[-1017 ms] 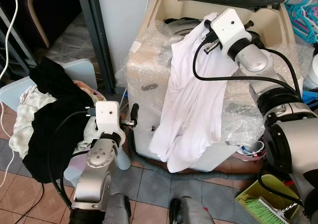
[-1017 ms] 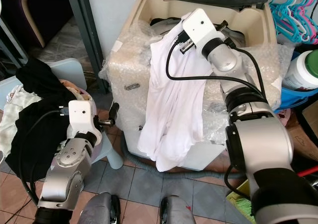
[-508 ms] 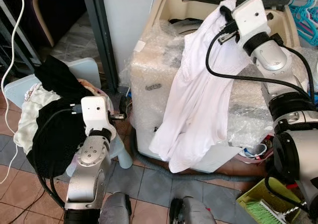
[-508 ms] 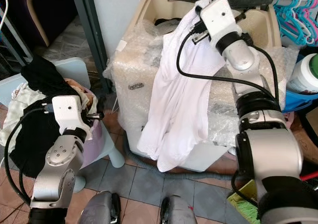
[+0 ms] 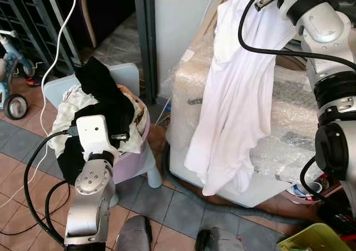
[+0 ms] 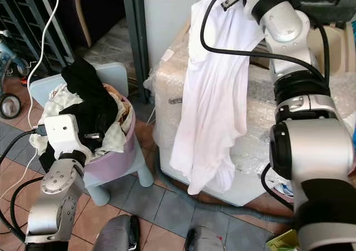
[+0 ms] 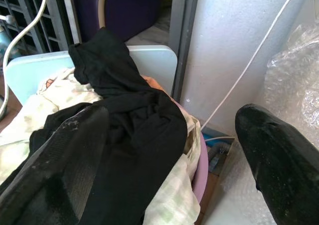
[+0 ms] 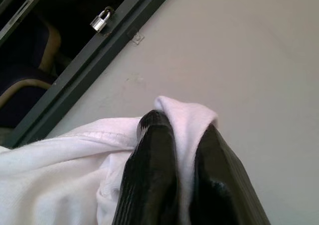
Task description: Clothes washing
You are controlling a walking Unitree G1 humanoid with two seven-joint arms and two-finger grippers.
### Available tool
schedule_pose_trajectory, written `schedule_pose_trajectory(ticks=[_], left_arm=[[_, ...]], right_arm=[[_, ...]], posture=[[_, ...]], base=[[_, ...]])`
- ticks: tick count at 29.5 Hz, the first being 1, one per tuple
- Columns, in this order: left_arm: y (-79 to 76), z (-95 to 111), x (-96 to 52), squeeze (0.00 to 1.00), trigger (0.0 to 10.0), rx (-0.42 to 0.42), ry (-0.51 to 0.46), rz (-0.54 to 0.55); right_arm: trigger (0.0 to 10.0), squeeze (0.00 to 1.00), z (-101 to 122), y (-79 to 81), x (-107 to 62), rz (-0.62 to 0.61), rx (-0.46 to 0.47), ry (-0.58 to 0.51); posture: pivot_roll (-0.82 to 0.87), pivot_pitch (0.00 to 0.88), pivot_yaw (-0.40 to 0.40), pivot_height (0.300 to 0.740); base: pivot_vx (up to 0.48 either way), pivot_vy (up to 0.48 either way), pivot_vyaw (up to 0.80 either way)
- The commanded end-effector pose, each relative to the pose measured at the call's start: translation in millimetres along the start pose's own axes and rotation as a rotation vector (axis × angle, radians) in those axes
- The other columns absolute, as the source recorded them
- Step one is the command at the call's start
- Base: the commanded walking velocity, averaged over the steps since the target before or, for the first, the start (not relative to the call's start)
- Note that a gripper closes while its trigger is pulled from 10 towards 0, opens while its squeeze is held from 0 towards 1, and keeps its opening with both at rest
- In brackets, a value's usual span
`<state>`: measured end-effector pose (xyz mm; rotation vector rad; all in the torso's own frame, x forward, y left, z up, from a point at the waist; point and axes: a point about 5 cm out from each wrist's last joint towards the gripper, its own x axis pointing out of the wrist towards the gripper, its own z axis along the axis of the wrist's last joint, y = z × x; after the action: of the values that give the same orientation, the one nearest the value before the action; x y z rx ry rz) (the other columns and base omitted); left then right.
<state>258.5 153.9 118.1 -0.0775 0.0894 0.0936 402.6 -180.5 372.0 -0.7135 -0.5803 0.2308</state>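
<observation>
The right gripper [image 8: 182, 135] is raised high at the top of the head views, its jaws clenched on a fold of a white garment [image 5: 239, 89]; in the right wrist view the cloth bulges up between the two black fingers [image 8: 152, 170] against a pale wall [image 8: 259, 55], beside a dark metal frame with a small padlock [image 8: 100, 21] hanging on it. From that grip the white garment hangs down in long folds across the front of the washing machine [image 5: 192, 95], which is wrapped in bubble wrap, and its lower hem dangles near the tiled floor [image 5: 167, 206] without clearly touching it.

The left gripper [image 7: 174, 150] hovers low on the robot's left, just beside a pink laundry basket [image 6: 119, 151] that sits on a pale blue child's chair [image 5: 130, 75]. Its jaws are released and hold nothing: one finger lies over the heap of clothes and the other stands apart near the wrapped machine. The basket is piled with a black garment [image 7: 124, 115] draped over pale, creased laundry [image 5: 69, 103]; whether the near finger actually touches the black cloth is hard to tell from so close. A white cable [image 5: 58, 50] hangs down past the chair, and a grey hose [image 5: 183, 181] lies on the floor at the foot of the machine
</observation>
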Motion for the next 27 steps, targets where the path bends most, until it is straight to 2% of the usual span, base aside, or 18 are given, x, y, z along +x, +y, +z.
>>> schedule_pose_trajectory(ticks=[1,3,5,7,11,14,15,16,17,22,23,24,26,27], left_arm=[[-0.1,-1.2,-1.6,0.0,10.0,0.005,0.01,0.004],[-0.2,-1.1,-1.0,0.0,10.0,0.001,0.004,0.005],[-0.4,-0.6,-1.0,0.0,10.0,0.003,0.0,0.003],[-1.0,-1.6,-1.7,0.0,10.0,-0.005,0.01,0.006],[-0.5,-2.2,-2.6,0.0,10.0,-0.001,0.012,0.006],[-0.8,-2.6,-2.3,0.0,10.0,-0.013,0.016,0.006],[-2.2,-4.1,-2.0,0.0,10.0,-0.008,0.024,0.003],[-2.2,-4.1,-2.0,0.0,10.0,-0.008,0.024,0.003],[-2.9,-5.0,-2.1,0.0,10.0,-0.01,0.028,0.004],[-2.8,-5.7,-2.9,0.0,10.0,-0.011,0.032,0.006],[-2.4,-5.9,-2.9,0.0,10.0,-0.009,0.034,0.007],[-2.0,-6.2,-2.8,0.0,10.0,-0.007,0.036,0.007],[-2.1,-6.1,-2.7,0.0,10.0,-0.007,0.037,0.004],[-3.2,-6.5,-2.4,0.0,10.0,-0.006,0.039,-0.002]], right_arm=[[10.0,0.0,7.7,-15.2,3.0,-0.035,-0.025,0.007],[10.0,0.0,10.1,-26.4,5.7,-0.08,-0.027,0.051],[10.0,0.0,10.5,-29.4,6.3,-0.092,-0.028,0.064],[10.0,0.0,12.2,-43.5,6.8,-0.171,-0.021,0.112],[10.0,0.0,21.2,-68.3,5.2,-0.325,-0.027,0.129],[10.0,0.0,20.4,-74.6,3.2,-0.379,0.048,0.135],[10.0,0.0,11.5,-66.2,2.2,-0.347,-0.022,0.18],[10.0,0.0,11.5,-66.2,2.2,-0.347,-0.022,0.18],[10.0,0.0,-0.6,-54.7,-0.2,-0.302,-0.087,0.227],[10.0,0.0,-37.5,-29.2,-14.0,-0.22,-0.104,0.374],[10.0,0.0,-50.9,-17.8,-19.9,-0.168,-0.107,0.435],[10.0,0.0,-71.7,1.0,-30.7,-0.069,-0.129,0.543],[10.0,0.0,-90.2,19.5,-43.1,0.037,-0.165,0.64],[10.0,0.0,-108.2,37.5,-58.9,0.133,-0.143,0.72]], posture=[[0.04,0.094,-0.021,0.728],[0.05,0.092,-0.026,0.728],[0.05,0.092,-0.026,0.728],[0.05,0.092,-0.026,0.728],[0.05,0.093,-0.026,0.728],[0.05,0.092,-0.025,0.728],[0.05,0.092,-0.029,0.728],[0.05,0.092,-0.029,0.728],[0.05,0.092,-0.03,0.728],[0.06,0.094,-0.028,0.728],[0.06,0.094,-0.027,0.728],[0.05,0.094,-0.026,0.728],[0.05,0.095,-0.025,0.728],[0.05,0.094,-0.024,0.728]], base=[[0.281,0.0,0.0],[0.276,0.0,0.0],[0.27,0.0,0.0],[0.373,0.0,0.0],[0.341,0.0,0.0],[0.231,0.0,0.0],[0.0,0.0,0.0],[0.0,0.0,0.0],[0.0,0.0,0.0],[0.0,0.0,0.0],[0.0,0.0,0.0],[0.0,0.0,0.0],[0.0,0.0,0.0],[0.0,0.0,0.0]])
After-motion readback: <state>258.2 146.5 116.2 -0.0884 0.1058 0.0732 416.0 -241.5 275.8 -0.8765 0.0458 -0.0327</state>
